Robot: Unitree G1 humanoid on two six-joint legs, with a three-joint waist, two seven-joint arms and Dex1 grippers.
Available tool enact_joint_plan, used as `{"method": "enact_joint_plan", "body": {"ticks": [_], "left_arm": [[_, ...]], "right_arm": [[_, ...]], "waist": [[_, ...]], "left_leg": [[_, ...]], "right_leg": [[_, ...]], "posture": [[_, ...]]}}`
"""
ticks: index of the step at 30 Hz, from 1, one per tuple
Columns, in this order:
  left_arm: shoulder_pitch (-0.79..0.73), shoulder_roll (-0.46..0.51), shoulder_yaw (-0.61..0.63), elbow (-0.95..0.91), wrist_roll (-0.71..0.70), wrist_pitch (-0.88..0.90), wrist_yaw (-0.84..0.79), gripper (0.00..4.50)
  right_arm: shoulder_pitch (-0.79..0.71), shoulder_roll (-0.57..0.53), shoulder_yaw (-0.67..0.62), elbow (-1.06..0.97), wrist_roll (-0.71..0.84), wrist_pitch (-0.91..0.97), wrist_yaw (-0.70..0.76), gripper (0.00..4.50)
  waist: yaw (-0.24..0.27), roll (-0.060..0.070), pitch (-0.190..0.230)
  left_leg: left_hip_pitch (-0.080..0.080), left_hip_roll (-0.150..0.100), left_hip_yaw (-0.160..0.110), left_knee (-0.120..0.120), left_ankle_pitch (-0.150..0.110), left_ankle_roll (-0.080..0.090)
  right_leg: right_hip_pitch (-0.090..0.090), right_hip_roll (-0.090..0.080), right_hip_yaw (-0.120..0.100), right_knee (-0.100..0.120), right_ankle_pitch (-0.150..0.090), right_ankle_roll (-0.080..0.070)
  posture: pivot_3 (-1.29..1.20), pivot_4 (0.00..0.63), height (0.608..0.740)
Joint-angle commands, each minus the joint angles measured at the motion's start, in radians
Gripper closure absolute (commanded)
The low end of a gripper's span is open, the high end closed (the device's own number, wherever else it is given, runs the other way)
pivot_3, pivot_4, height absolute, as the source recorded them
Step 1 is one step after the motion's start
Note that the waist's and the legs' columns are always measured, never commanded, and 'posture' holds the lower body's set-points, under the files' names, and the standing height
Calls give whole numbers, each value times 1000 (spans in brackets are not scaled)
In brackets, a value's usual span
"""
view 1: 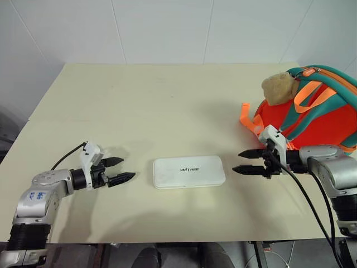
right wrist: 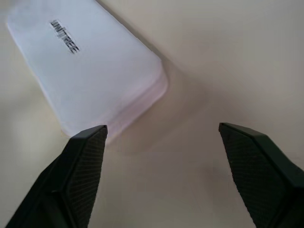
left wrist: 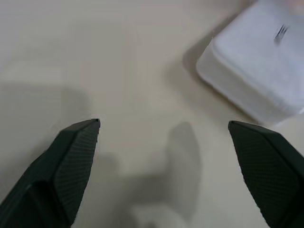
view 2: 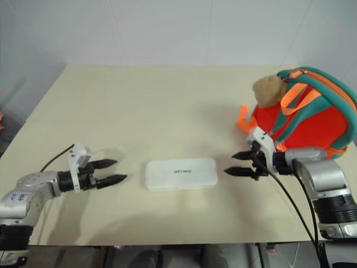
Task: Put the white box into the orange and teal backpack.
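left claw (view 1: pixel 124 170) hovers low over the cream tabletop (view 1: pixel 167 100), released, its two black fingers (view 1: pixel 114 161) spread with nothing between them, tips pointing toward the white box (view 1: pixel 189 171). box lies flat on the tabletop just beyond the left claw's tips, apart from them, long side running across between the two claws, small dark lettering on top. in the left wrist view one rounded corner of the box sits ahead of the open fingers, off toward one finger, not touching. right claw (view 1: pixel 243 162) is on the box's other side, also released, fingers (view 1: pixel 249 152) parted one above the other, empty, tips pointing back at the box's short end with a small gap of bare tabletop between. right wrist view has the box's end ahead of the spread fingers, nearer one of them, with the lettering readable. orange and teal backpack (view 1: pixel 323 120) stands right behind the right claw's wrist, near the tabletop's far right edge, tan plush toy (view 1: pixel 279 88) on its upper side, a loose orange strap (view 1: pixel 247 120) trailing on the tabletop toward the box. box is outside the backpack, well apart from it.
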State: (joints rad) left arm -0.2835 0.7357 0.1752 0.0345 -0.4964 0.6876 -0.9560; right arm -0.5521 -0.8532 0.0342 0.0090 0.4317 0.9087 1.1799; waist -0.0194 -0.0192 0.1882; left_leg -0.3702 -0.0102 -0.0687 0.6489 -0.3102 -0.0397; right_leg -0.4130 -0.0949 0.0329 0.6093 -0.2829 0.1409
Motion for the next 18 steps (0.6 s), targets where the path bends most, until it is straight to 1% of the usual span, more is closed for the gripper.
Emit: {"method": "enact_joint_plan", "body": {"ticks": [1,4,7,12,18], "left_arm": [[-47,4,-4,-13,-69,158,13,55],[-92,-19,-7,-26,-133,325,36,55],[-119,-43,-28,-37,-152,410,68,55],[-132,-76,-72,-61,-156,459,90,55],[-131,-122,-99,-75,-151,465,118,55]], "right_arm": [[-51,7,-25,-45,65,181,-62,0],[-81,18,-15,-47,86,265,-99,0],[-96,30,-7,-49,106,316,-122,0],[-80,23,36,-75,122,332,-122,0],[-76,76,35,-86,155,358,-157,0]], "waist": [[0,0,0],[-3,0,0],[-4,0,0],[-4,0,0],[3,0,0]], "left_leg": [[0,0,0,0,0,0],[-1,-1,0,0,0,0],[-1,-1,0,0,0,1],[-1,-1,1,0,0,0],[-1,-1,1,1,0,0]], "right_leg": [[0,0,0,1,0,0],[0,0,0,0,0,0],[0,0,0,0,0,0],[0,-1,0,0,0,0],[0,-1,0,-2,0,0]], "posture": [[0,150,740],[0,150,740],[0,150,740],[0,150,740],[0,150,740]]}}
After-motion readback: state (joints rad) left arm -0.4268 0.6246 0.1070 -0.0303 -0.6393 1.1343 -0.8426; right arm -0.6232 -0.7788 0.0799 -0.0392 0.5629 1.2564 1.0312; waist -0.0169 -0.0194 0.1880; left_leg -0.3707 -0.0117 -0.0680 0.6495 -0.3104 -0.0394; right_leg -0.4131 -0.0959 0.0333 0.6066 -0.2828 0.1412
